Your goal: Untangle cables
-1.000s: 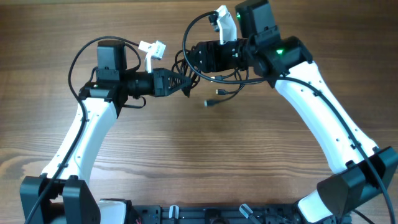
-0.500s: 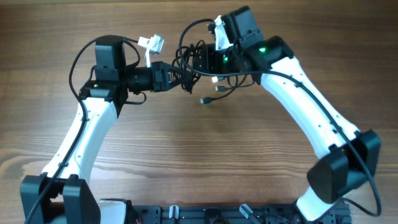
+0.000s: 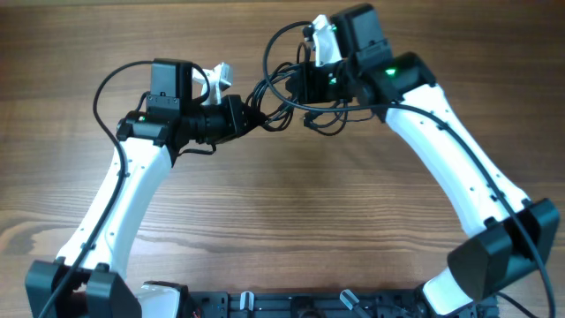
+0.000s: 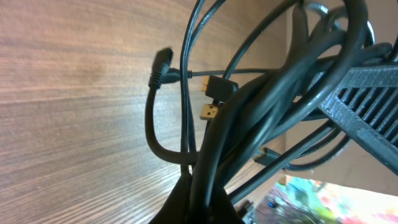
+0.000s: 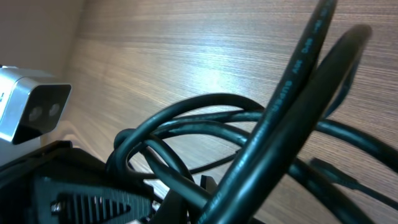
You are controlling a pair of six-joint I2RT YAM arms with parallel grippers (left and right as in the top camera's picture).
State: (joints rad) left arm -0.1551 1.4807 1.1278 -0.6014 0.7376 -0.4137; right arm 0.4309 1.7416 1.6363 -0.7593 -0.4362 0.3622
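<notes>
The cables point(image 3: 275, 90) bunch between both arms over the table point(image 3: 282, 221): the left gripper point(image 3: 256, 113) is pinched closed on several strands, while the right gripper point(image 3: 302, 84) sits buried in loops, its jaws just closed

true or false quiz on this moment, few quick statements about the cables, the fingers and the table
The cables are bunched between the left fingers and the right fingers. True.
A gold-tipped plug shows in the left wrist view. True.
The table is white plastic. False: it is brown wood grain.
The right fingers sit far from the cables. False: they are at the bundle.
The cables lie in one straight line. False: they loop and cross.
</notes>
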